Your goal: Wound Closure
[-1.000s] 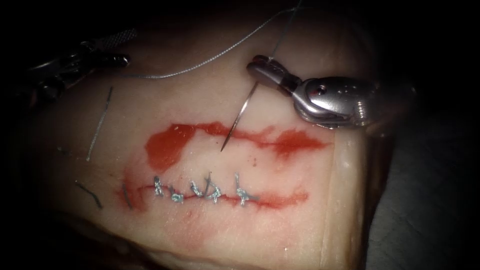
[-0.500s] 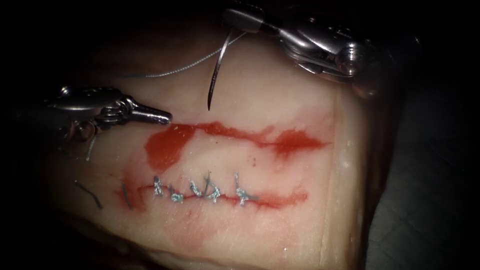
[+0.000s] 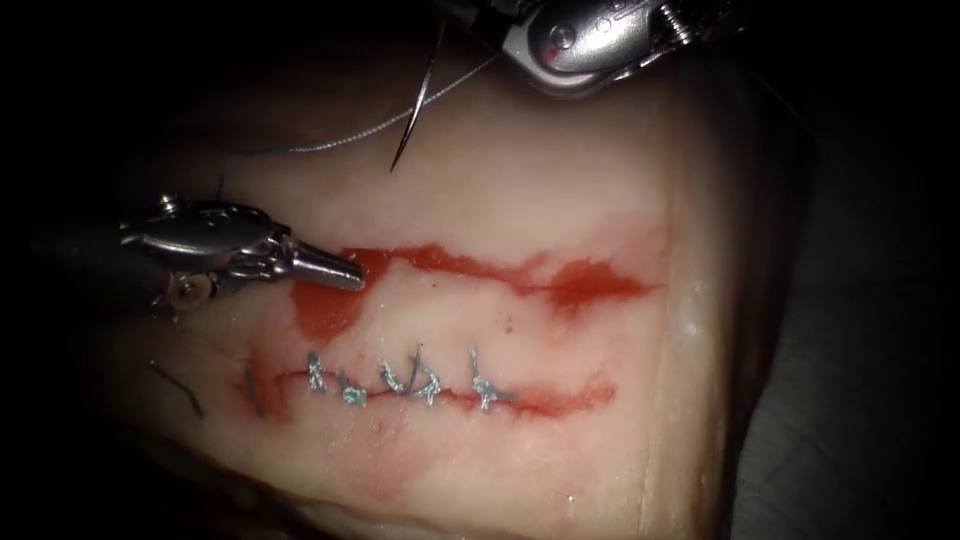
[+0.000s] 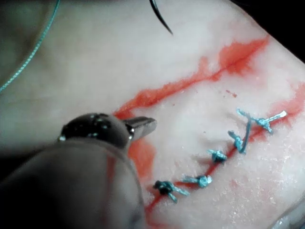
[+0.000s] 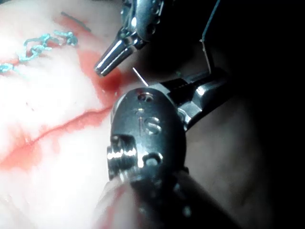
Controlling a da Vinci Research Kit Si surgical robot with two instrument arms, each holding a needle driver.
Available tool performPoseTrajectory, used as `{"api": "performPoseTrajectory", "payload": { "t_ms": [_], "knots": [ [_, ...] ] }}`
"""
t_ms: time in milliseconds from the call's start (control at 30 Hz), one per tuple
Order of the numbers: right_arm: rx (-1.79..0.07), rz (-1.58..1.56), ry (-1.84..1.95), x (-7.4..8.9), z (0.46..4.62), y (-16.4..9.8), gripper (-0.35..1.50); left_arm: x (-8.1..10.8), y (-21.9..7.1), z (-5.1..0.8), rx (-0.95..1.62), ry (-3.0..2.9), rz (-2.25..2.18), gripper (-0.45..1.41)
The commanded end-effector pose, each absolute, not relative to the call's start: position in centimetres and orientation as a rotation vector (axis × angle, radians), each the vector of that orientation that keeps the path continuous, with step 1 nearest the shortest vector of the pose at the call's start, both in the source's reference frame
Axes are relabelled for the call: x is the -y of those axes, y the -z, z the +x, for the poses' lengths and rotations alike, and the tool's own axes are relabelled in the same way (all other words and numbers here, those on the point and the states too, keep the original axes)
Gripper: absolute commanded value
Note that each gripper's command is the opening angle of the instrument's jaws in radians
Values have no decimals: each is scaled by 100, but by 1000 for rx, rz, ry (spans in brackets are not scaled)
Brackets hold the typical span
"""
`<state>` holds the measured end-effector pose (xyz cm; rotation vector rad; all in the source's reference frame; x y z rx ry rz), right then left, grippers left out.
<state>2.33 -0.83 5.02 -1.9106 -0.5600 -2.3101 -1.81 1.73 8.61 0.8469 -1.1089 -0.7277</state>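
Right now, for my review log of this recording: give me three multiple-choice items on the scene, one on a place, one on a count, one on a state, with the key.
1. Where is the needle?
A. Held above the tissue, clear of it
B. Buried in the lower cut
C. In the left tool

2. How many cuts show on the tissue?
A. One
B. Two
C. Four

3. How do the left tool's jaws stand?
A. Wide open
B. Shut on the thread
C. Shut on nothing

Key:
1 A: the right tool grips the needle near its thread end, and the point hangs free over the tissue.
2 B: an open cut lies above a stitched cut in the endoscope view.
3 C: the left tool tapers to one closed tip at the open cut's left end, and the thread lies apart from it.
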Motion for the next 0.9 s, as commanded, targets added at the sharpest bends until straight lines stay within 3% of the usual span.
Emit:
{"api": "performPoseTrajectory", "payload": {
  "t_ms": [33, 900],
  "knots": [
    [586, -1920, 2310, 84, 251, -508, -35, -173, -868, -188, 1111, 740, 826, -45],
    [726, -1864, 2785, 114, 279, -554, -35, -144, -906, -197, 917, 760, 752, -45]
  ]
}}
